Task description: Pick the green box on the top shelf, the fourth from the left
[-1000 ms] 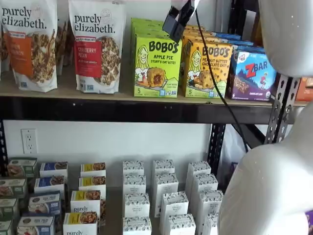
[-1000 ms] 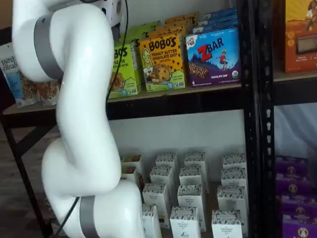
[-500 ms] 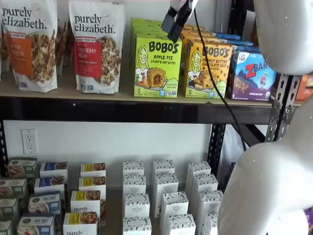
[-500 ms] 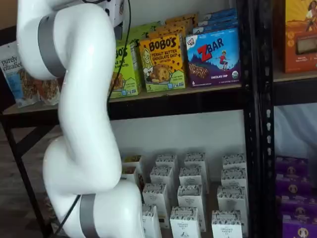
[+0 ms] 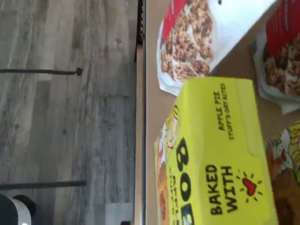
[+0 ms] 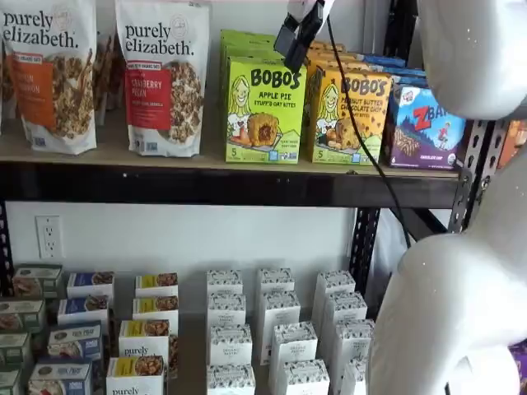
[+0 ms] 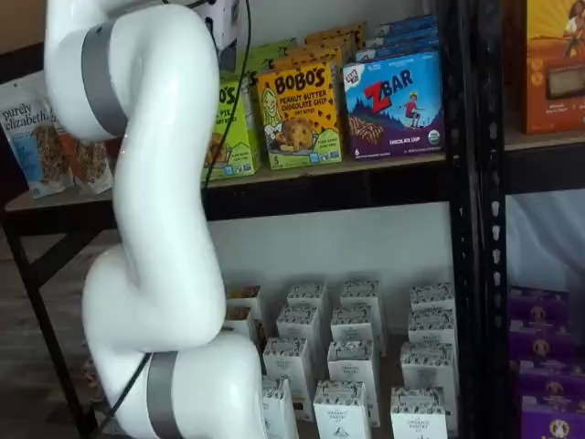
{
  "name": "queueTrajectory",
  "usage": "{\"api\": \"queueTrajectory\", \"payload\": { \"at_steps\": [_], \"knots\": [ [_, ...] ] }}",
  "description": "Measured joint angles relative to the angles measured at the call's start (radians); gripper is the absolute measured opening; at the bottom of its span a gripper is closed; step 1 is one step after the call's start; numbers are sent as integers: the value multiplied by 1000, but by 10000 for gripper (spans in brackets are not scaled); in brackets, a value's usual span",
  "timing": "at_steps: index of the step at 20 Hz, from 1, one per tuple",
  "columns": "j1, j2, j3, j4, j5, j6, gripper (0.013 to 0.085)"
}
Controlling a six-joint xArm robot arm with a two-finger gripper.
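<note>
The green box [image 6: 265, 111] stands at the front edge of the top shelf [image 6: 230, 185], facing out, with more green boxes lined up behind it; in the wrist view its lid [image 5: 220, 150] takes up the lower right of the frame, which tells me I am above it and not yet on it. The gripper [image 6: 296, 37] hangs just over the box's upper right corner in a shelf view, holding nothing. I see its black fingers only side-on there, so the pictures alone do not show the gap, but I take them to be spread as wide as they go. My main worry is the neighbour: the yellow-orange Bobo's box [image 6: 350, 115] stands just beside the green one, touching or nearly so, and I judge that a finger coming down on that side could land on its lid or wedge between the two and tip one forward off the shelf. On the other side the granola pouch [image 6: 160, 78] leans close and could snag. The cable [image 6: 354, 123] drapes across the yellow-orange box, and I think it might drag that box as I pull back.
</note>
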Motion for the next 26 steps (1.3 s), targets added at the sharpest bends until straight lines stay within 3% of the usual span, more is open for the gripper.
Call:
{"api": "queueTrajectory", "payload": {
  "at_steps": [11,26],
  "knots": [
    [-7,30,-4,-36,-8,-22,850],
    [21,25,34,-58,-48,-10,850]
  ]
}}
